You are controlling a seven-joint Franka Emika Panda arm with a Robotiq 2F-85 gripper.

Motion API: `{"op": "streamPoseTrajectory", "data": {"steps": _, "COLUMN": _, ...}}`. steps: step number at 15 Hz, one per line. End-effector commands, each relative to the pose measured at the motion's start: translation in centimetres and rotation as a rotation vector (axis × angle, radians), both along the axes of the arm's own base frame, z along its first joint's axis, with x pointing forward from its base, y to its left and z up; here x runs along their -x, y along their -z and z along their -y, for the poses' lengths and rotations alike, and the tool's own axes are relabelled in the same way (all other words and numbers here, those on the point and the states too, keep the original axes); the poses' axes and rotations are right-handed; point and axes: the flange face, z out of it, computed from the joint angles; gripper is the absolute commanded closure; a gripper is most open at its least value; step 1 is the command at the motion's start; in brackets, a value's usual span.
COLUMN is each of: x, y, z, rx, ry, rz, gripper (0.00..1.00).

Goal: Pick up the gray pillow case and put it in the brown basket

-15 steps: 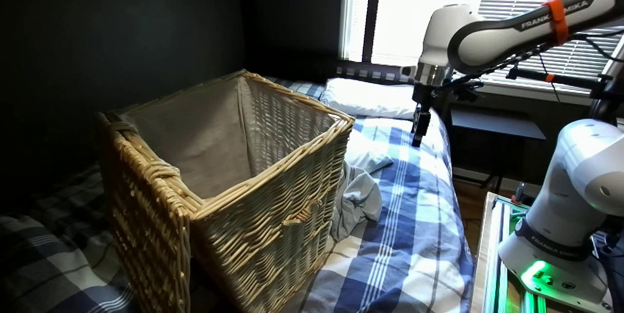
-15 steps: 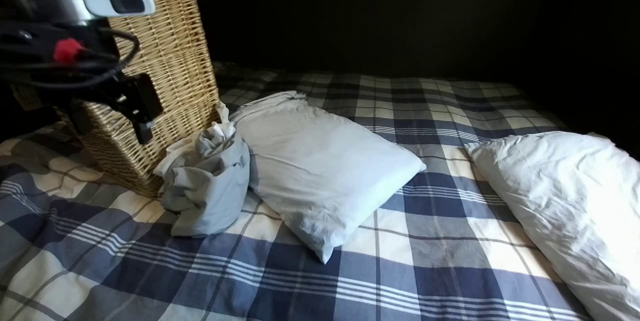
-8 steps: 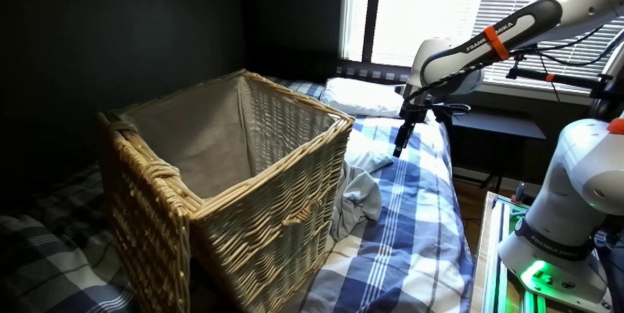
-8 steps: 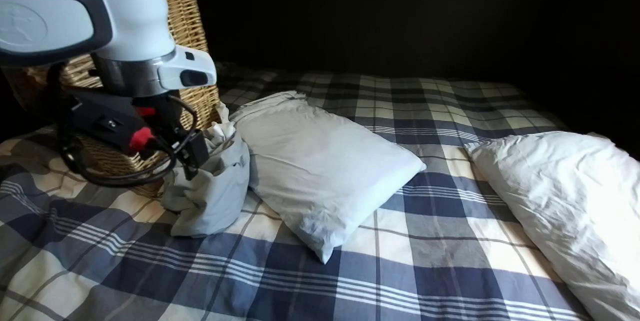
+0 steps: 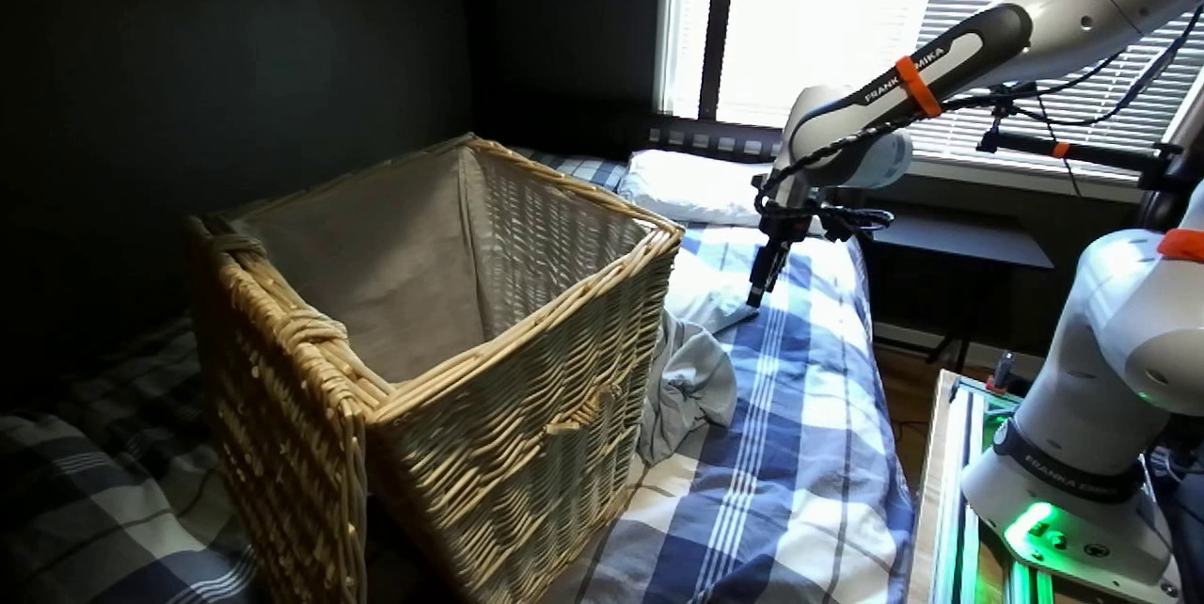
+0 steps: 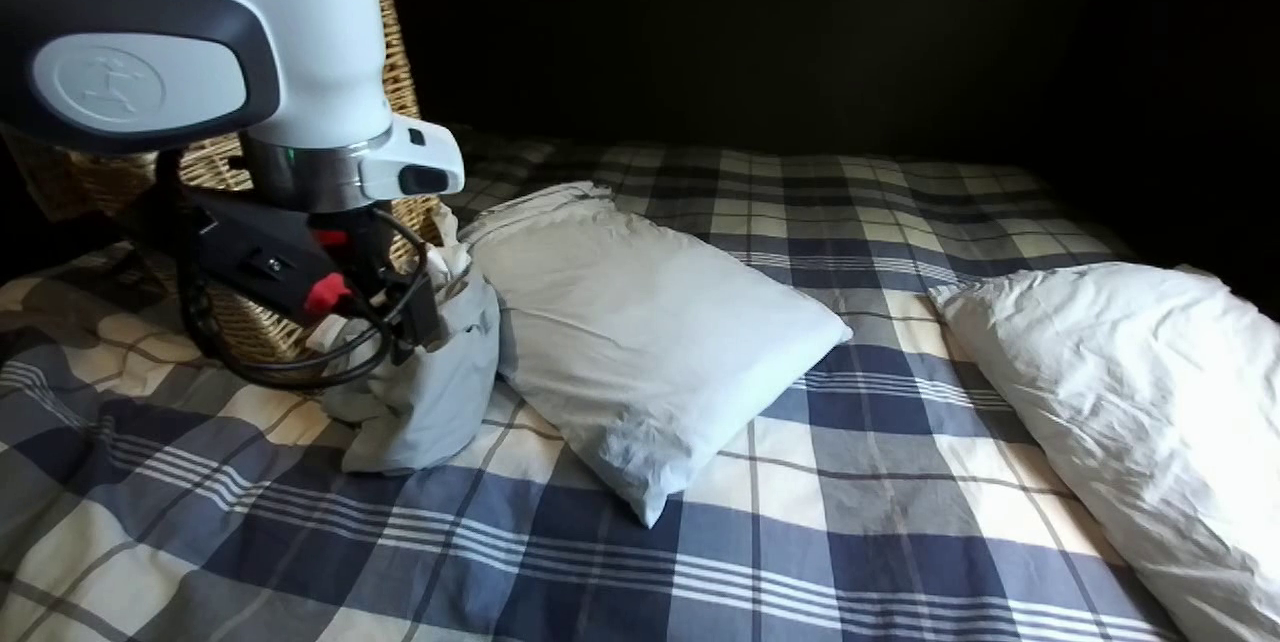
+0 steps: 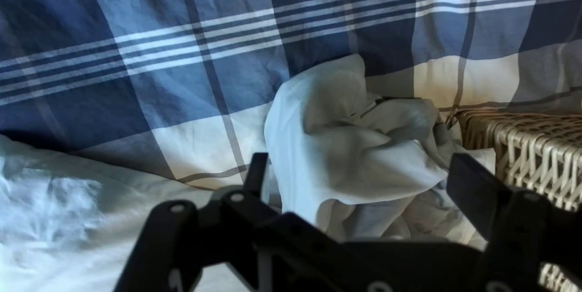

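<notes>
Apparently just short of a grasp

The case (image 7: 350, 155) lies bunched on the surface (image 6: 830, 562), just beside the basket (image 5: 517, 444). The jaws stand wide, holding nothing; whether they touch the case, I cannot tell. The step looks like lining up; next should come lowering onto a fold, closing, then lifting over the basket's wall, which stands in the way. A pillow (image 6: 650, 322) close on the case's other side could get pinched too; a second pillow (image 6: 1130, 402) lies well apart.
</notes>
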Motion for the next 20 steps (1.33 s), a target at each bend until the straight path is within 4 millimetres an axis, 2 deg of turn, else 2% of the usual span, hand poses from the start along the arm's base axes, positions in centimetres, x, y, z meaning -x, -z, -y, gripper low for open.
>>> {"op": "streamPoseTrajectory", "data": {"steps": 1, "x": -0.5, "y": 0.5, "z": -0.4, "rx": -0.014, "ry": 0.031, "rz": -0.005, "gripper": 0.00}}
{"op": "streamPoseTrajectory", "data": {"steps": 6, "x": -2.0, "y": 2.7, "z": -1.5, "rx": 0.011, "ry": 0.132, "rz": 0.022, "gripper": 0.00}}
{"op": "streamPoseTrajectory", "data": {"steps": 14, "x": -3.7, "y": 7.6, "z": -1.1, "rx": 0.066, "ry": 0.289, "rz": 0.008, "gripper": 0.00}}
{"op": "streamPoseTrajectory", "data": {"steps": 17, "x": -4.6, "y": 8.6, "z": -0.5, "rx": 0.033, "ry": 0.355, "rz": -0.009, "gripper": 0.00}}
{"op": "streamPoseTrajectory", "data": {"steps": 18, "x": -4.9, "y": 8.7, "z": -0.4, "rx": 0.020, "ry": 0.370, "rz": -0.009, "gripper": 0.07}}
{"op": "streamPoseTrajectory", "data": {"steps": 19, "x": -5.2, "y": 8.9, "z": -0.4, "rx": 0.009, "ry": 0.382, "rz": -0.008, "gripper": 0.26}}
{"op": "streamPoseTrajectory", "data": {"steps": 20, "x": -5.5, "y": 9.2, "z": -0.4, "rx": 0.001, "ry": 0.397, "rz": -0.016, "gripper": 0.34}}
